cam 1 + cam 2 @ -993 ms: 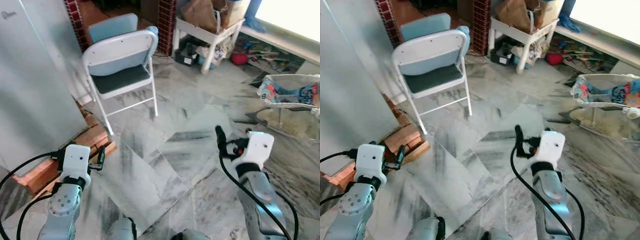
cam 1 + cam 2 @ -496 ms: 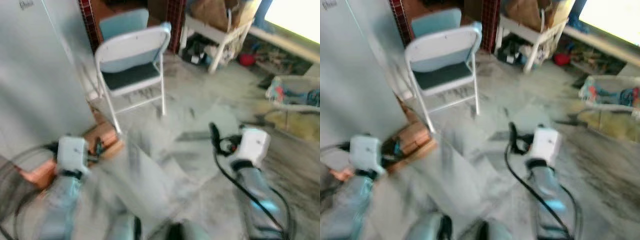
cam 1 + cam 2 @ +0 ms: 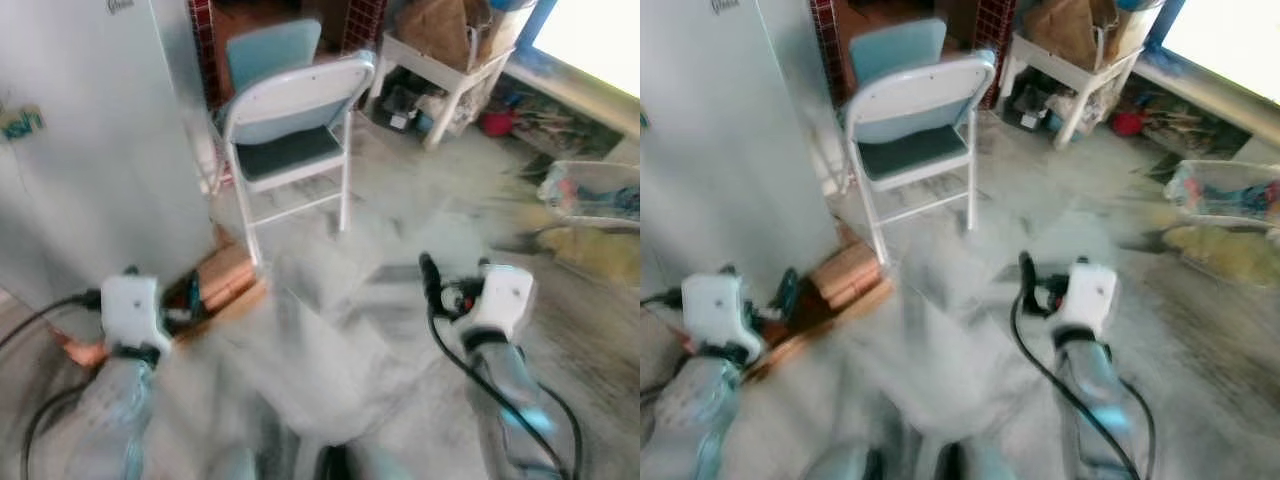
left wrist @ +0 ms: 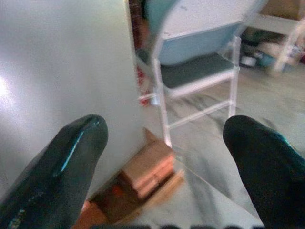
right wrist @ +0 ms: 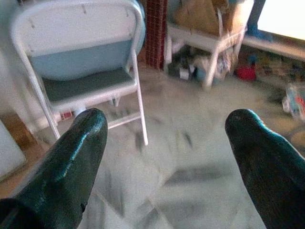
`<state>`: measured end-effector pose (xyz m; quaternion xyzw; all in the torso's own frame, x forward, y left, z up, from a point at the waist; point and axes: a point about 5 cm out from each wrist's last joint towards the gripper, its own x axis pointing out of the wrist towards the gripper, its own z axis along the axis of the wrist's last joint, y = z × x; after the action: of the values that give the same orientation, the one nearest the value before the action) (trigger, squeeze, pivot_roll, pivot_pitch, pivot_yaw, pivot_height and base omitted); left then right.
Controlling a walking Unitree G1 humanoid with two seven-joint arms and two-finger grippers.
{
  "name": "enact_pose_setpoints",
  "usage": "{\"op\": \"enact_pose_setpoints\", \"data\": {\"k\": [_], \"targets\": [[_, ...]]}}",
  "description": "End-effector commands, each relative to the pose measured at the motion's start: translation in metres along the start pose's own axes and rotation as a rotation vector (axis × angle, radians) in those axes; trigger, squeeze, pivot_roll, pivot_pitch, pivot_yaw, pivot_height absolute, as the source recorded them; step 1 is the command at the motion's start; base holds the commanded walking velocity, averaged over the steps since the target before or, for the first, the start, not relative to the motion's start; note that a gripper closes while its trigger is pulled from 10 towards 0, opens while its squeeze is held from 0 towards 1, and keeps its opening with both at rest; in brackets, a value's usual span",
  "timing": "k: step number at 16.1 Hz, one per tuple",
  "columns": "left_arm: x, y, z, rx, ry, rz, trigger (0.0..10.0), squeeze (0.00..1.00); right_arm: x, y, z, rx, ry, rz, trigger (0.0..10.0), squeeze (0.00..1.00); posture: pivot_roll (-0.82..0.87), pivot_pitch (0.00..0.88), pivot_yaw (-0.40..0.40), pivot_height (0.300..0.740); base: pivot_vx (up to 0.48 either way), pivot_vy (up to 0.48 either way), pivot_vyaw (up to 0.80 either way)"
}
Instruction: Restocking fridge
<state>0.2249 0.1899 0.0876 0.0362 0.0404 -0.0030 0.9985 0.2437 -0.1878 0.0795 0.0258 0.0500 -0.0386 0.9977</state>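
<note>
We hold our left hand (image 4: 164, 157) and right hand (image 5: 167, 157) wide open, near the grey fridge (image 3: 80, 180) and folding chair (image 3: 290, 120).

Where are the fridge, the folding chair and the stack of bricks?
fridge (image 3: 90, 170), left eye view, grey door.
folding chair (image 3: 290, 155), left eye view, dark seat.
stack of bricks (image 3: 845, 275), right eye view, top brick.

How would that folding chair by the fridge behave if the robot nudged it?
The folding chair probably slides easily: thin tube legs on smooth marble floor. It looks light, so a high push on the backrest might tip it.
</note>
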Motion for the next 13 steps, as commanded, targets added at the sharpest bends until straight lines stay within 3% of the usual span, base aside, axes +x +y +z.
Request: {"op": "enact_pose_setpoints", "data": {"k": [1, 4, 13], "targets": [[-0.003, 0.001, 0.0, 0.01, 0.007, -0.01, 10.0, 0.0, -0.002, 0.001, 0.0, 0.004, -0.002, 0.001, 10.0, 0.0, 0.13, 0.163, -0.076, 0.74, 0.0, 0.48, 0.0], [-0.003, -0.005, -0.001, 0.022, 0.011, -0.051, 10.0, 0.0, 0.002, 0.003, 0.003, 0.012, -0.011, 0.001, 10.0, 0.0, 0.13, 0.165, -0.076, 0.74, 0.0, 0.48, 0.0], [0.027, -0.012, -0.003, 0.17, 0.007, -0.199, 10.0, 0.0, -0.004, 0.001, -0.001, 0.025, -0.06, -0.103, 10.0, 0.0, 0.08, 0.094, 0.036, 0.74, 0.0, 0.0, 0.0]]}}
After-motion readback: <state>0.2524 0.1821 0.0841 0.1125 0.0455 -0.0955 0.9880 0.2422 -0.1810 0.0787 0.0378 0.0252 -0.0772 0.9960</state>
